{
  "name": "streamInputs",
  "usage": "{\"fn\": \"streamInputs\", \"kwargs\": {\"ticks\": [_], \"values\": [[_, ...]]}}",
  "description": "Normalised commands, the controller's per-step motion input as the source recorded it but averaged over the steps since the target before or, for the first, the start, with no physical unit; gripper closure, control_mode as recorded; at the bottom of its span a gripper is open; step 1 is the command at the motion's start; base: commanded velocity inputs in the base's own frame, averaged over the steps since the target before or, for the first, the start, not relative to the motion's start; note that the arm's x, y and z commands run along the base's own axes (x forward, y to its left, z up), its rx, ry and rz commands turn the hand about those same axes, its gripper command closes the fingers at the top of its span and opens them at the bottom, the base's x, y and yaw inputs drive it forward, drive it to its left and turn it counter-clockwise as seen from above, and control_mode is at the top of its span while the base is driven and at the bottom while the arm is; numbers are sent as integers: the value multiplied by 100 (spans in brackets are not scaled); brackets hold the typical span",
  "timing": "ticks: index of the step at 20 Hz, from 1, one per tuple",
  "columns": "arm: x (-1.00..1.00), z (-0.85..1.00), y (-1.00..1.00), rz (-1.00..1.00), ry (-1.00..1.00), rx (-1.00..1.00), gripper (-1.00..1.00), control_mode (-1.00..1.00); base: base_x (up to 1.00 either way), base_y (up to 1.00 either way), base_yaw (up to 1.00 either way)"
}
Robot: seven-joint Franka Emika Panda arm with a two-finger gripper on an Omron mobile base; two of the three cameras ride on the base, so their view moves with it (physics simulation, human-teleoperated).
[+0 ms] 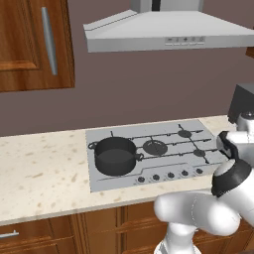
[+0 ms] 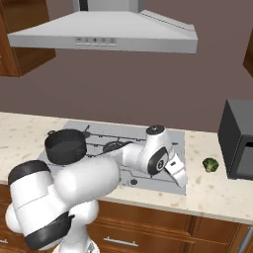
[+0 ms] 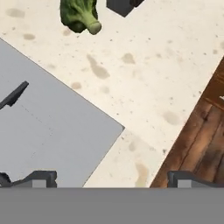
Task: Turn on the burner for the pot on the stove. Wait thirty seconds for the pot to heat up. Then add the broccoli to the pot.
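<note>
One dark pot [image 1: 115,155] sits on the left burner of the stove [image 1: 163,133], its two loop handles showing at either side; in the right base view the robot's own white forearm cuts off part of the cooktop just right of the pot [image 2: 65,146]. Nothing can be seen lying inside the pot. Five small dark knobs [image 1: 170,174] run along the stove's front edge in the left base view; in the right base view most of that row is hidden behind the arm.

One broccoli [image 2: 210,165] floret lies on the speckled countertop [image 2: 217,190], right of the stove and just left of a dark box-shaped appliance [image 2: 239,139] that the frame edge cuts off. In the hand view the broccoli [image 3: 80,15] is cropped at the top edge, near a dark corner of that appliance.

The gripper [image 3: 113,178] hangs over the stove's front right corner, where the grey plate meets the counter and the wooden cabinet front [image 3: 199,140]. Its fingertips stand spread as wide as they go, with nothing between them.
</note>
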Motion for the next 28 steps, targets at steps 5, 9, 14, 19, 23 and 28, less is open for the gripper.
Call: {"fn": "streamInputs", "kwargs": {"ticks": [5,9,14,19,23,28], "values": [[60,-16,-80,-26,1,0,-100,-100,0,0,0],[76,-16,-75,-22,3,0,-100,-100,0,0,0],[53,-3,-31,-2,0,0,-100,-100,0,0,0],[-10,0,-4,26,0,0,-100,-100,0,0,0],[-12,0,-1,38,0,0,-100,-100,0,0,0],[0,0,0,3,0,0,-100,-100,0,0,0]]}}
